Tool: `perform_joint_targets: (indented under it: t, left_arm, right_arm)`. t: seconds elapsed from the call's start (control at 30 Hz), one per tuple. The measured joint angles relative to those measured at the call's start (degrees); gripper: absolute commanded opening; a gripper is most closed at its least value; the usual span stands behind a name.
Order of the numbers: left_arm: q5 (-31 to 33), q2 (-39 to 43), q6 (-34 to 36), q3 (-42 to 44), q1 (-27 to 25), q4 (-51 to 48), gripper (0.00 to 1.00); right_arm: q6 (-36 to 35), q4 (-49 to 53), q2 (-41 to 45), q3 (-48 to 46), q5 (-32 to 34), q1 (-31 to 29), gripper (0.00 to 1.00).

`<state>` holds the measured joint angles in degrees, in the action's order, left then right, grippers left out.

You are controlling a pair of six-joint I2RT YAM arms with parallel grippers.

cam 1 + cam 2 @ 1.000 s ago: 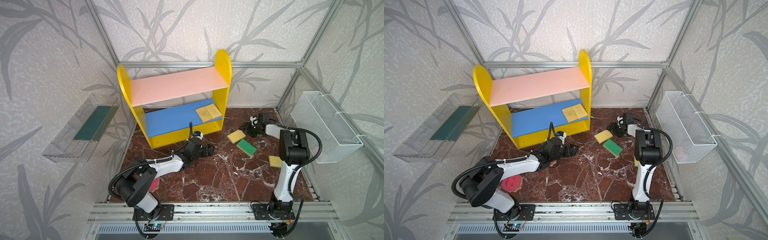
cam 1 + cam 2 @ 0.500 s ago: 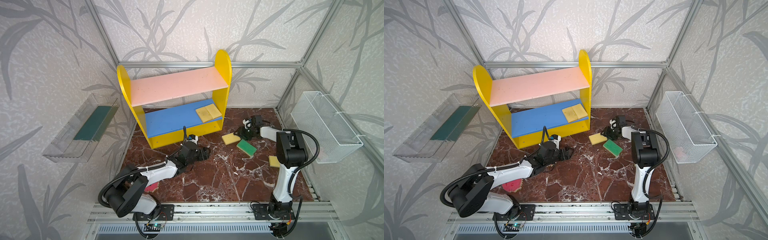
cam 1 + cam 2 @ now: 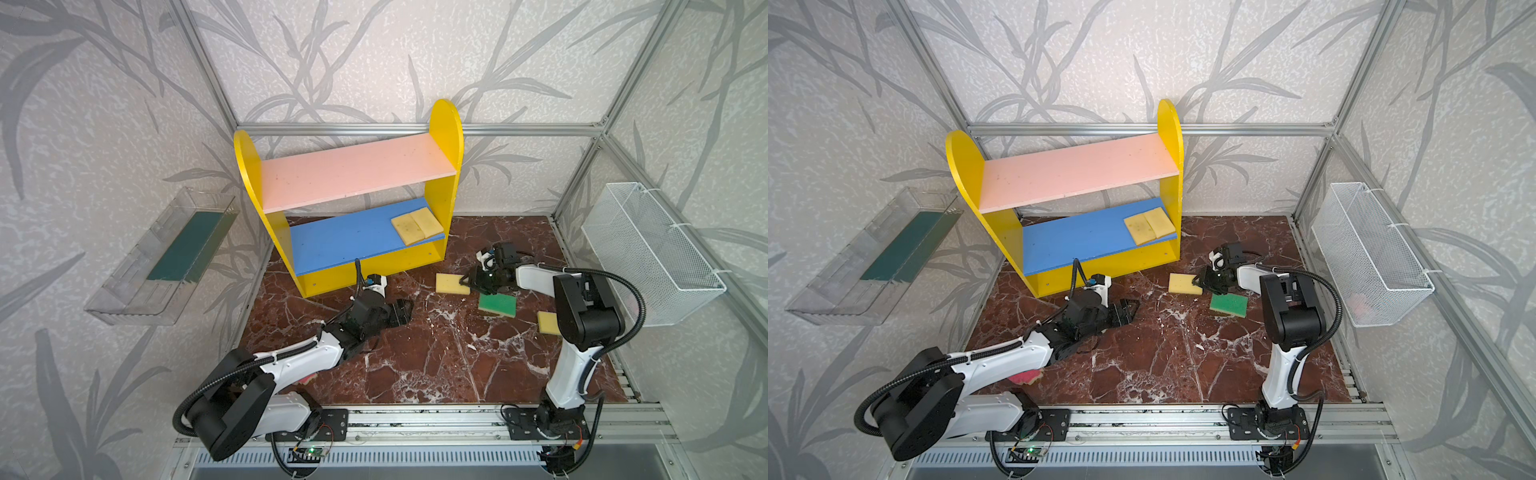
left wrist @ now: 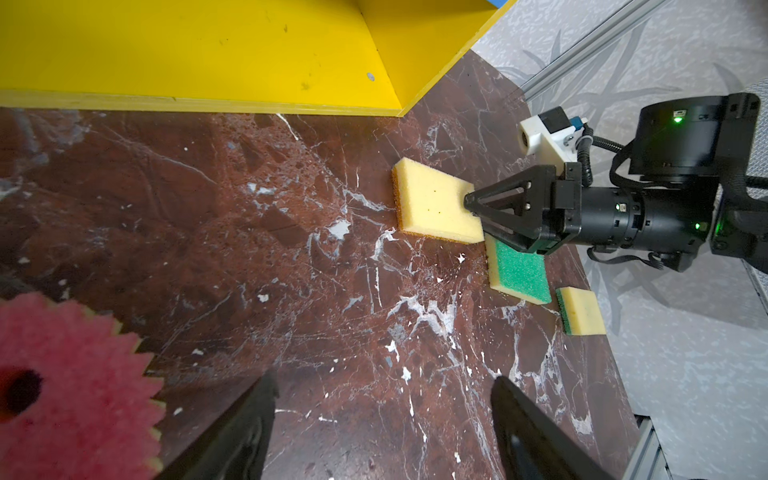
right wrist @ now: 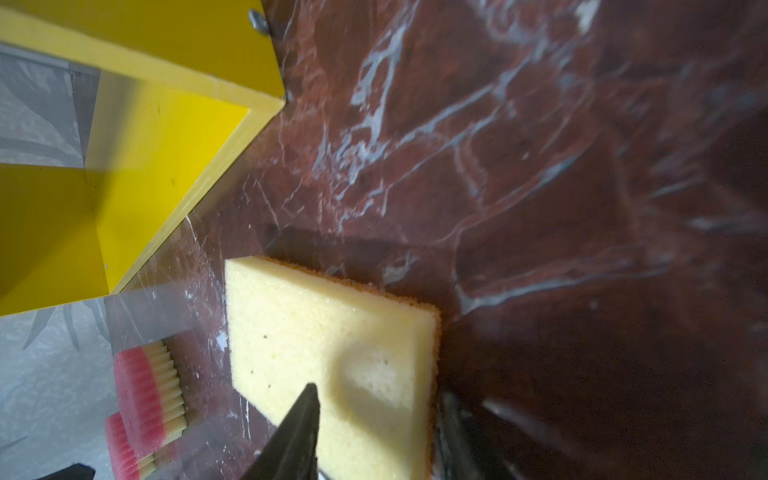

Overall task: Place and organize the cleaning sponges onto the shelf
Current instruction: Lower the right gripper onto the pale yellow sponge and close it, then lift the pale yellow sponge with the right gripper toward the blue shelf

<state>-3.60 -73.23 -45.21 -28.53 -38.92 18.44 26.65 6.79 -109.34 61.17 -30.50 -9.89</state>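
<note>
Porous rectangular sponge [image 5: 332, 353] dents beneath black fingers [image 5: 291, 436].

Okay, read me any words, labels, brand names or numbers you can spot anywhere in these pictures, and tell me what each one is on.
None: no readable text in any view.
The shelf, the sponges, the clear tray and the wire basket carry no print.
The circuit board at the front rail may bear markings, but it is too small to read.

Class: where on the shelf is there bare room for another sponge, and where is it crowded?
The pink top board is bare. The blue middle board is free left of the two yellow sponges, which crowd its right end against the side panel.
</note>
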Motion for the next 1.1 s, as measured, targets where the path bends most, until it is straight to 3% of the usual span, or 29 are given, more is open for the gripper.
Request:
perform_joint_targets:
  t: [0.17, 0.3, 0.5, 0.77, 1.1]
  left_arm:
    - [0.2, 0.1, -0.1, 0.2, 0.0, 0.0, 0.82]
    - [0.6, 0.3, -0.5, 0.5, 0.0, 0.2, 0.82]
    - [0.8, 0.6, -0.8, 1.3, 0.0, 0.2, 0.82]
    - [1.4, 4.2, -0.9, 2.1, 0.0, -1.0, 0.82]
    - [6.6, 16.3, -0.9, 8.7, 0.0, -6.3, 0.82]
  right_arm:
    - [1.1, -1.5, 2.2, -3.3, -0.1, -1.9, 0.41]
    - [2.2, -2.0, 3.7, -6.1, 0.0, -3.3, 0.23]
    - [4.7, -2.3, 4.9, -7.9, -0.1, -4.5, 0.12]
    - [10.8, -5.0, 10.6, -14.2, 0.2, -5.2, 0.08]
    - [23.9, -8.4, 29.7, -20.0, 9.4, -13.7, 0.04]
